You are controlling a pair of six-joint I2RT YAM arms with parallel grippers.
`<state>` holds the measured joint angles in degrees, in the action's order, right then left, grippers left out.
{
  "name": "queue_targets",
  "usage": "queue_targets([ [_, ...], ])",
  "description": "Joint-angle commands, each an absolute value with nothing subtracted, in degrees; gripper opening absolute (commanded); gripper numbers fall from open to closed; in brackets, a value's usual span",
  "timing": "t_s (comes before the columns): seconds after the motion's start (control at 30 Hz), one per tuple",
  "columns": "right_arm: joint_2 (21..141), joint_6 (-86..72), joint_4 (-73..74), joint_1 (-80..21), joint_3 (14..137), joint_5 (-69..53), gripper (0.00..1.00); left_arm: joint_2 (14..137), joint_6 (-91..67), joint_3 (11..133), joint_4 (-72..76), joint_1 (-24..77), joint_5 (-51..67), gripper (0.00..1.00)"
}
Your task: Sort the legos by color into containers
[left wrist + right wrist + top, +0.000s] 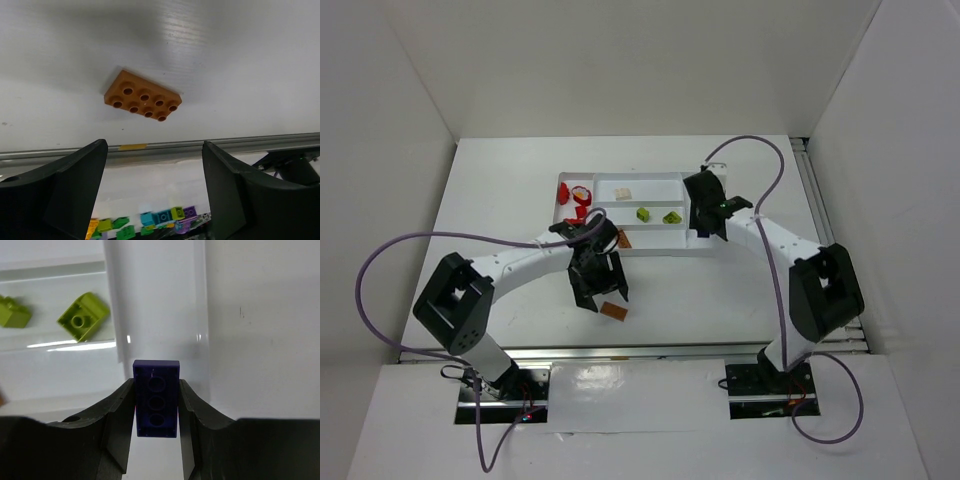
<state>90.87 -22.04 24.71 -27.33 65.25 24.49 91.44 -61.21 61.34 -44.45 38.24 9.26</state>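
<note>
Fingers of the right gripper [156, 385] clamp a blue-purple brick [156, 402], one pad on each long side, with its hollow underside facing the wrist camera. Gripper and brick hang over the right end of the white tray [160, 300]. Left of them, a lime green brick [82, 317] and a second lime green brick [12, 312] lie in one long slot.

On the other arm, the left gripper [155, 147] has its jaws wide apart and holds nothing. A brown-orange brick [143, 101] lies flat on the table [240, 50], studs up, just beyond the fingertips and apart from them. The overhead view places it outside the tray, near its front edge.

Red bricks [581, 196] sit in the squarish left section. A cream brick [623, 193] lies in the rear slot.
</note>
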Motion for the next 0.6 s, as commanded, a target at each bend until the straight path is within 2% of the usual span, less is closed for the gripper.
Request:
queue_targets([
  [0.0, 94.6, -19.3, 18.6, -24.4, 68.0, 22.9, 0.26, 92.5, -67.4, 58.4, -42.1, 38.1, 9.1, 0.87],
  [0.1, 97.6, -17.8, 15.7, -23.6, 70.4, 22.4, 0.28, 92.5, -69.4, 56.0, -37.9, 38.1, 11.0, 0.86],
  [0.17, 100.9, -17.2, 15.6, -23.6, 72.8, 23.0, 0.32, 94.3, -69.4, 55.5, -37.3, 38.1, 11.6, 0.86],
  [0.23, 103.1, -17.2, 16.9, -23.6, 76.5, 25.1, 0.62, 96.2, -69.4, 56.7, -37.3, 38.1, 11.6, 0.84],
  [0.3, 103.7, -17.2, 17.6, -24.2, 77.3, 26.0, 0.81, 96.8, -70.9, 56.7, -38.1, 38.1, 11.0, 0.82],
  [0.37, 102.2, -17.2, 16.9, -24.2, 76.6, 25.5, 0.85, 97.4, -72.1, 56.2, -37.5, 38.1, 11.0, 0.81],
  [0.57, 97.1, -17.2, 15.6, -24.2, 72.8, 24.2, 0.85, 98.5, -74.7, 58.0, -36.8, 38.7, 9.7, 0.77],
])
